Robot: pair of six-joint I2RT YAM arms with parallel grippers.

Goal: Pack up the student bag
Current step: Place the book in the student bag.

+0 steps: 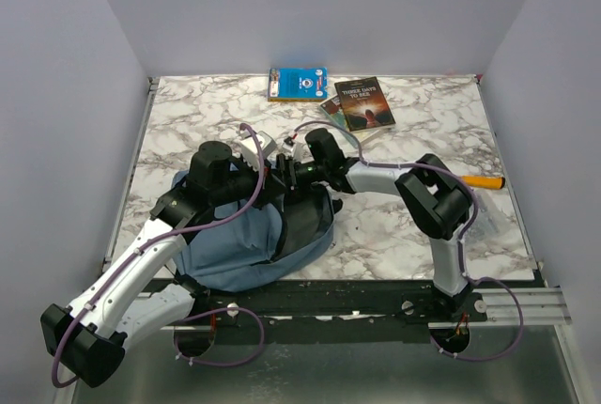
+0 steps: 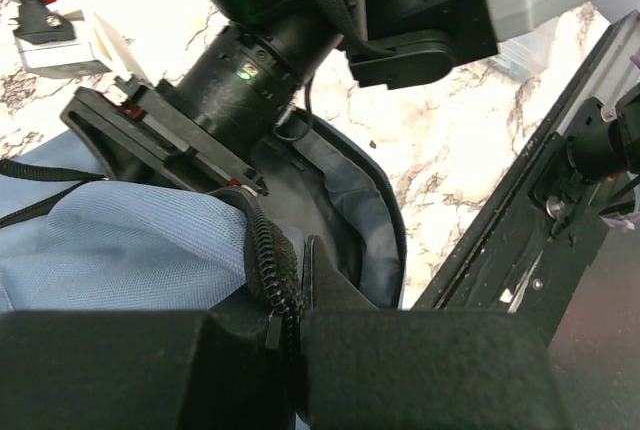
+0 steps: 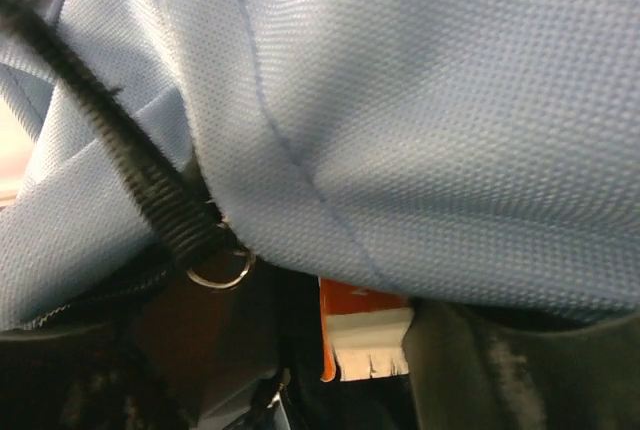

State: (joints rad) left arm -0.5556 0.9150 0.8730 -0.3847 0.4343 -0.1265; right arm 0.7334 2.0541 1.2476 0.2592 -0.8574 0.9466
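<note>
Mid-packing, my left jaws are clamped on the zipper rim of the student bag point(image 1: 235, 254), my right jaws sit at its mouth and are opening, and next I'd fetch a book point(image 1: 364, 103).

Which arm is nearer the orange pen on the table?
Right. The right arm has its elbow just left of the pen, not touching it. The left arm is over the bag, on the table's left.

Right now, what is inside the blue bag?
An orange-and-white corner shows inside the bag, under its fabric, and the right arm reaches into the opening. Fabric covers the rest, so what it is, or what else lies inside, is hidden.
</note>
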